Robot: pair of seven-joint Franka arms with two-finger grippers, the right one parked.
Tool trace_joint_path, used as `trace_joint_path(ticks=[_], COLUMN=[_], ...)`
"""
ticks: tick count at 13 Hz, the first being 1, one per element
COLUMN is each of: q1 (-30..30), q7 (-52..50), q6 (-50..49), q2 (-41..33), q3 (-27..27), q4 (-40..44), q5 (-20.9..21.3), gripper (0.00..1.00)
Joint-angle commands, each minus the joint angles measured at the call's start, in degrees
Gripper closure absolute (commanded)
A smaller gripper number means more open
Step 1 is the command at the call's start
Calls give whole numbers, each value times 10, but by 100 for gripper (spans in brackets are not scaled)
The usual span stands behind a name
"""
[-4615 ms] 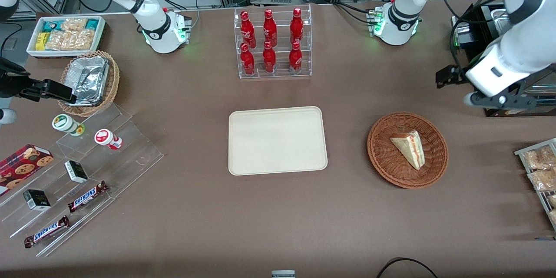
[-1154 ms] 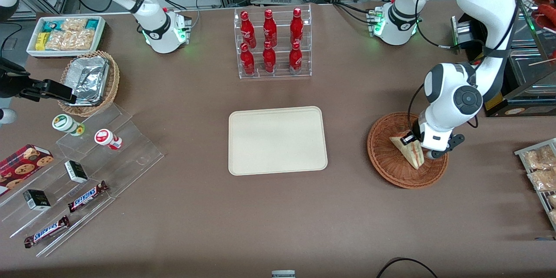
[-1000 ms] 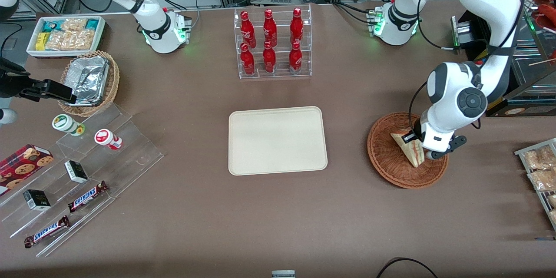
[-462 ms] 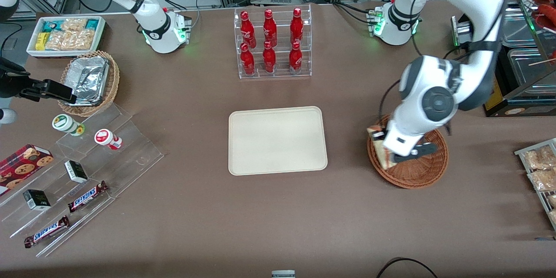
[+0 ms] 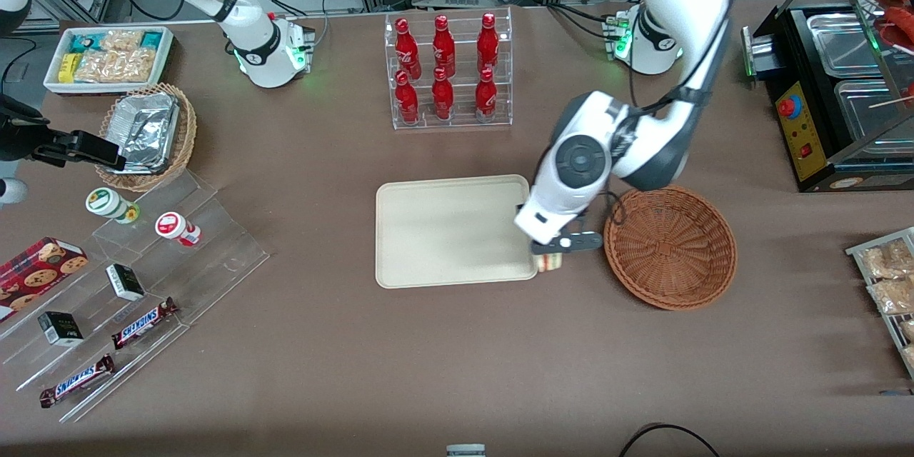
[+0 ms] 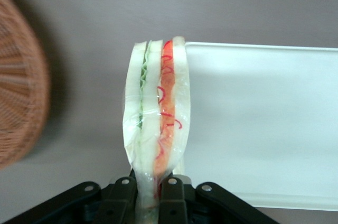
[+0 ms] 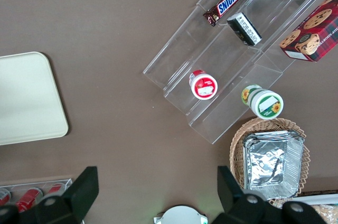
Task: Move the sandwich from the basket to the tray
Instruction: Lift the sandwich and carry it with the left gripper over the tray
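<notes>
Leftmost, tray (image 5: 443, 228): bare, flat, rim just beside the load. Next, sandwich (image 6: 156, 123), out of the basket, carried above the tray's edge nearest the basket, between the two. Soft, light, film-wrapped by the look of it; likely to crush or slip under hard pressure. Pinched across the bread faces at one end, filling edge showing. Gripper (image 6: 149, 189) clamped on that end, wedge held upright. Last, toward the working arm's end, basket (image 5: 670, 246), emptied.
</notes>
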Motion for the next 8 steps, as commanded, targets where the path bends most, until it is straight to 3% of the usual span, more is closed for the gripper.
trace_joint_path(ticks=[1, 8], q1=[-51, -127], q7=[-47, -121], q6=[-12, -8], q2=[81, 186], q3=[8, 9], q4=[99, 231], q5=[-10, -10], gripper=[100, 100])
